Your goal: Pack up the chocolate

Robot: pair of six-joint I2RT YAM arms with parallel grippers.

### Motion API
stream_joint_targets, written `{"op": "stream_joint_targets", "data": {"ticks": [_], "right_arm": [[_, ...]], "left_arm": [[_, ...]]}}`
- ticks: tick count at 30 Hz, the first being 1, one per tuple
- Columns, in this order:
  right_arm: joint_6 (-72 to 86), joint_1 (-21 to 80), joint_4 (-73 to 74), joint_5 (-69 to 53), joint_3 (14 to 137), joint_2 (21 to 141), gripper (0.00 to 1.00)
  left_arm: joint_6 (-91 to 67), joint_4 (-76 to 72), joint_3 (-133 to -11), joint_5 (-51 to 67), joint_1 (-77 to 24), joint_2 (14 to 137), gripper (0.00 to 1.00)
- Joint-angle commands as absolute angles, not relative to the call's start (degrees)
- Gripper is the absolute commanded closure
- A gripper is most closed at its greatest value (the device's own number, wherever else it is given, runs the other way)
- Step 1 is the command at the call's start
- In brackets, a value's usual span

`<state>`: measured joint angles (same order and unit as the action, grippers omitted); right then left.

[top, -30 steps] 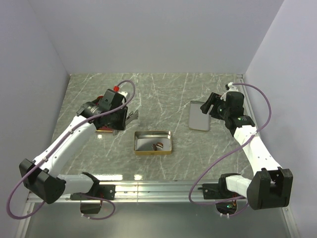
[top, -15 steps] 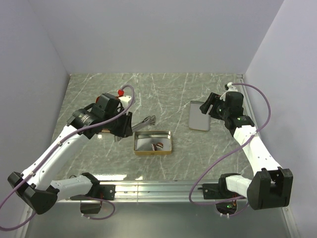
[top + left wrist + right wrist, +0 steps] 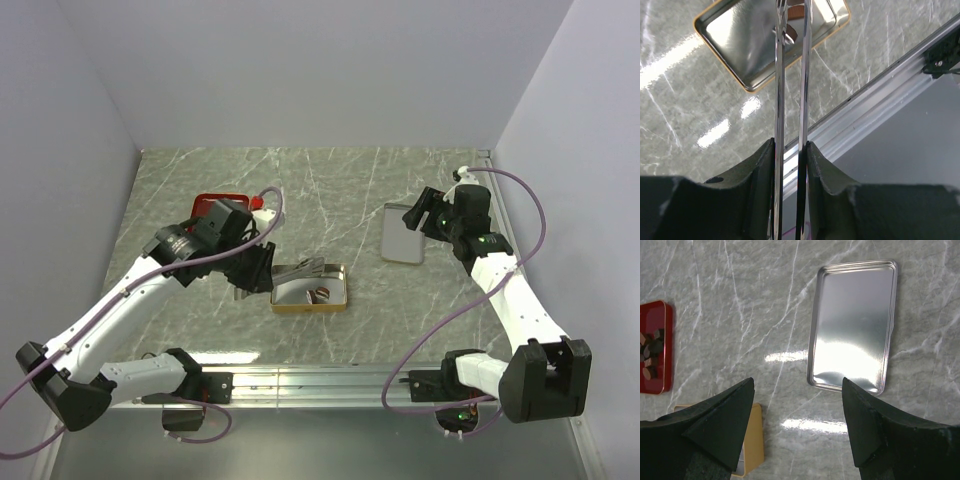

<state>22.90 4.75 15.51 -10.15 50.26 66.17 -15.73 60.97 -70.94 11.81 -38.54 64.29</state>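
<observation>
My left gripper [image 3: 262,268] [image 3: 790,146] is shut on a pair of metal tongs [image 3: 300,270] [image 3: 779,75], whose blades reach out over the gold tin [image 3: 308,309] [image 3: 735,35]. A brown chocolate [image 3: 789,35] shows between the blades near their far end; I cannot tell whether it is pinched. Two chocolates lie in the gold tin. More chocolate lumps [image 3: 652,347] lie in the red tray [image 3: 212,204] [image 3: 665,340]. My right gripper [image 3: 415,215] [image 3: 796,383] hangs open above the table, near the silver lid [image 3: 402,234] [image 3: 852,325].
White walls close the table on the left, back and right. An aluminium rail [image 3: 320,380] [image 3: 875,100] runs along the near edge. A corner of the gold tin [image 3: 752,440] shows in the right wrist view.
My left arm has swung right from over the red tray to the gold tin, carrying the tongs and uncovering the tray. The right arm has not moved.
</observation>
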Motion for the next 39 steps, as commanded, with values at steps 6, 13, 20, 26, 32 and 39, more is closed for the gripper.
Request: {"op": "stream_joint_targets", "data": {"ticks": [6, 13, 20, 26, 32, 39], "right_arm": [[22.5, 5.4, 15.0, -9.6, 52.2, 66.5, 0.23], [22.5, 5.5, 15.1, -9.5, 52.4, 66.9, 0.23], [22.5, 5.7, 15.1, -9.4, 52.6, 67.0, 0.23], [22.5, 6.0, 15.0, -9.1, 52.9, 67.0, 0.23], [22.3, 6.0, 15.4, -9.2, 53.6, 67.5, 0.23], [22.1, 6.2, 15.6, -9.1, 53.9, 67.1, 0.23]], "left_arm": [[-15.7, 60.6, -70.7, 12.8, -40.4, 64.4, 0.66], [-15.8, 59.9, -70.1, 12.1, -40.7, 64.7, 0.62], [-15.7, 59.2, -69.9, 11.5, -40.9, 65.1, 0.61], [-15.8, 59.3, -70.8, 9.8, -40.9, 65.5, 0.61], [-17.1, 57.1, -72.2, 6.6, -40.7, 65.6, 0.62], [-17.6, 54.8, -75.4, 1.3, -40.3, 69.7, 0.62]]}}
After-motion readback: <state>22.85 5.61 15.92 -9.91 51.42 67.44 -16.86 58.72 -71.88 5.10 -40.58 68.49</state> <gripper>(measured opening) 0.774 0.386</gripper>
